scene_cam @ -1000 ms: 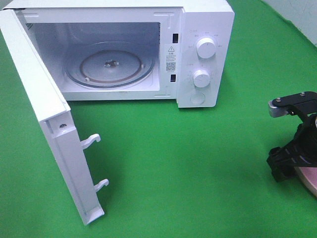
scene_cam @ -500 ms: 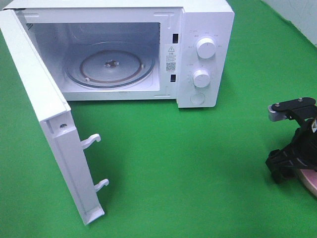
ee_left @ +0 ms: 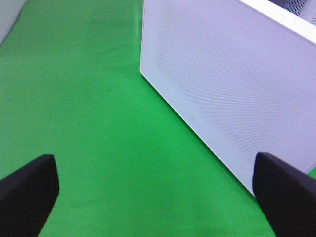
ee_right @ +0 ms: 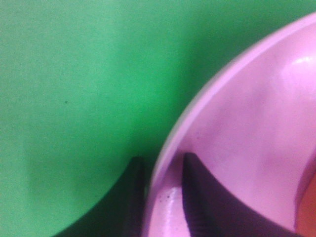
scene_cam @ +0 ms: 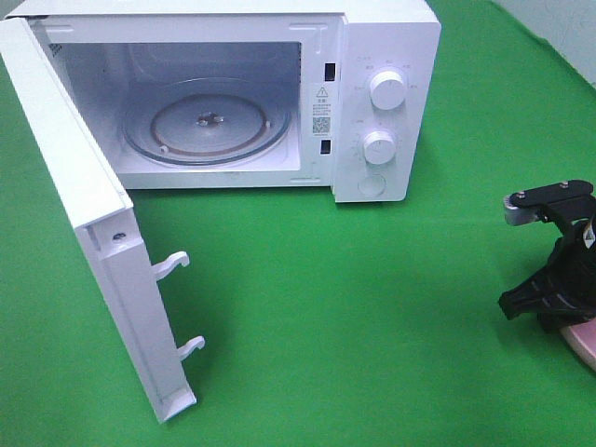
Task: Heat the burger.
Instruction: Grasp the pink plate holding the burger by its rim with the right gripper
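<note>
At 4 o'clock on the green counter (scene_cam: 372, 307), the fingers of the right gripper (ee_right: 163, 160) pinch the rim of the round pink plate (ee_right: 256, 123), on which the burger (ee_right: 308, 212) shows only as an orange-red sliver, while the fingers of the left gripper (ee_left: 158, 197) stand wide apart, empty.

**Microwave print too small to read**

A sticker (scene_cam: 321, 110) on the microwave's (scene_cam: 391, 37) front frame carries a warning triangle above a square code, but its lines of print are too small to read. Faint markings ring the upper knob (scene_cam: 387, 89) and lower knob (scene_cam: 378, 147), also illegible.
</note>
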Motion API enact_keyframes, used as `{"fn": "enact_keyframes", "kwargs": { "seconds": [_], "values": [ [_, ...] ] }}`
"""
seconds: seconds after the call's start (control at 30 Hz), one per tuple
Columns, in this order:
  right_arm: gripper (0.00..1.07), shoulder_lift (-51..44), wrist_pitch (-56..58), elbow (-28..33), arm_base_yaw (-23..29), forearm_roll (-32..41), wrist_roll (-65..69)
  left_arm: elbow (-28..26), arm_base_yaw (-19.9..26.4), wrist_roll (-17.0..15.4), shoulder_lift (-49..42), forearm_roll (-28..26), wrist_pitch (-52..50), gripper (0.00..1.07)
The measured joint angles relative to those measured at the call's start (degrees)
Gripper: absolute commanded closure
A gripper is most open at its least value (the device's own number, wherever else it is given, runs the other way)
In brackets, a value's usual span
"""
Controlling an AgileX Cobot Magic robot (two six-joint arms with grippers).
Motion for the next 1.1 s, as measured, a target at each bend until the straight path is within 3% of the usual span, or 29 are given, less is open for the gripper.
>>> {"fn": "enact_keyframes", "kwargs": {
  "seconds": [0.07, 0.53, 1.1],
  "values": [
    [1.07, -0.1, 0.3, 0.0, 0.0, 0.2, 0.2, 0.0, 0.0, 0.0, 0.0, 0.0, 0.0, 0.07],
    [1.07, -0.3, 2.5, -0.7, 0.1, 0.3, 1.5, 0.0, 0.0, 0.0, 0.0, 0.0, 0.0, 0.07],
    [1.07, -3.5, 12.3, -0.3, 6.4, -12.1, 16.2, 0.0, 0.0, 0.0, 0.0, 0.0, 0.0, 0.07]
  ]
}}
